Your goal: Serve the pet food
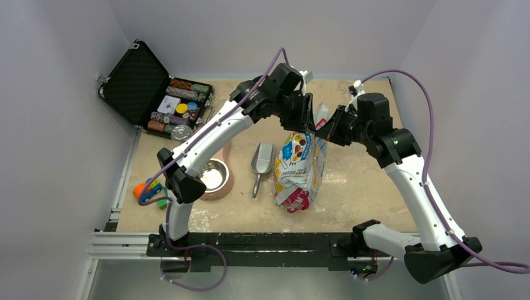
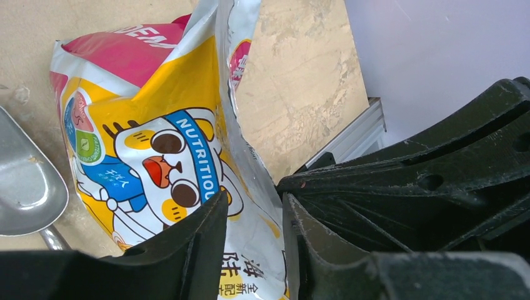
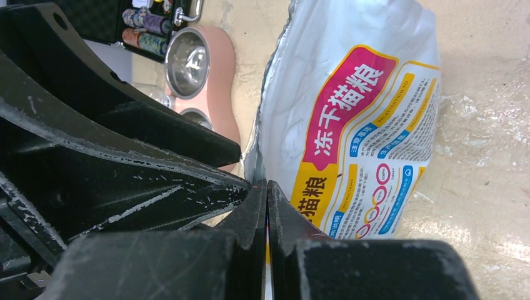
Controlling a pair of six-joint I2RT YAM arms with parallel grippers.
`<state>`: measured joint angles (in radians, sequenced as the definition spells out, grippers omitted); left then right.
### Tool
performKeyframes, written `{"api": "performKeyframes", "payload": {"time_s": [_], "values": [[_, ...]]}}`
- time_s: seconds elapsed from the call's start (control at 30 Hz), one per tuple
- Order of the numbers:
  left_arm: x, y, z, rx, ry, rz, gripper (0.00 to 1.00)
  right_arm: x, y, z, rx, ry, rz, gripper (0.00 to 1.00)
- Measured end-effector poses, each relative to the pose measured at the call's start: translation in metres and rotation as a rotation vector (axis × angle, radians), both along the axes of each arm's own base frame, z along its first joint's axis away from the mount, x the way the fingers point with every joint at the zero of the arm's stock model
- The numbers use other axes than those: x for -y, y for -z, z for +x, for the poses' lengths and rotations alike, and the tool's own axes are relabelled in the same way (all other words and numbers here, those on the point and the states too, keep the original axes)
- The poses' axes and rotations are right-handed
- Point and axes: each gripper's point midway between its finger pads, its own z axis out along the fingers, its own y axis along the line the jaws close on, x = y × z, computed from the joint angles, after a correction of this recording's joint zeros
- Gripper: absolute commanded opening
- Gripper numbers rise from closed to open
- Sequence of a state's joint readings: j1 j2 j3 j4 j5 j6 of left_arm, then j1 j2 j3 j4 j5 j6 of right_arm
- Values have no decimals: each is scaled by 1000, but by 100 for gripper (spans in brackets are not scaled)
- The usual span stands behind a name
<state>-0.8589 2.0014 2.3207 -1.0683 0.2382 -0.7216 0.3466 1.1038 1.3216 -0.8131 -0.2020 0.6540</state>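
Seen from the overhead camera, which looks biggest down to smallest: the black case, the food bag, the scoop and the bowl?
1. case, lying open
2. bag
3. bowl, with its pink stand; the left arm hides part of it, so its rank above the scoop is unsure
4. scoop

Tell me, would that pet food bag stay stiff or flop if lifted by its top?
Probably floppy: the bag is thin, creased film. Likely slippery, since it looks glossy. It might slump sideways, as its sides already buckle.

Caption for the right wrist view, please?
Fingers of the right gripper pinch the pet food bag by its top edge; pink bowl stand behind.
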Motion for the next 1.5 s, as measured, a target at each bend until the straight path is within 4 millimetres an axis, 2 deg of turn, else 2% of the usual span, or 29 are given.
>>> {"api": "performKeyframes", "payload": {"time_s": [0.07,0.2,0.43,0.57,1.03,1.13,1.2,1.23,1.27,1.3,1.43,1.5], "values": [[0,1,1,1,-3,3,37,0,0,0,1,1,-2,0],[2,1,3,8,-7,2,22,1,1,1,1,1,-4,0],[3,-1,4,31,-8,10,0,0,2,2,3,-2,-8,0],[2,0,3,27,-8,14,0,0,4,3,1,-8,-15,0],[3,0,4,27,-5,11,0,-4,6,3,6,-52,-24,25],[2,-1,3,32,0,11,0,-5,7,2,7,-67,-23,26],[0,-1,3,41,3,15,0,-9,10,0,0,-86,-5,23],[0,-1,5,48,0,17,0,-11,12,0,-3,-99,4,17],[-1,-2,7,54,-2,16,0,-14,14,-1,-7,-111,13,3],[-1,-1,9,58,-6,19,0,-15,16,-2,-6,-118,20,0],[-3,1,10,66,-7,32,1,-16,22,-8,-13,-133,19,0],[-4,3,10,67,-4,38,16,-15,22,-10,-14,-134,18,0]]}}
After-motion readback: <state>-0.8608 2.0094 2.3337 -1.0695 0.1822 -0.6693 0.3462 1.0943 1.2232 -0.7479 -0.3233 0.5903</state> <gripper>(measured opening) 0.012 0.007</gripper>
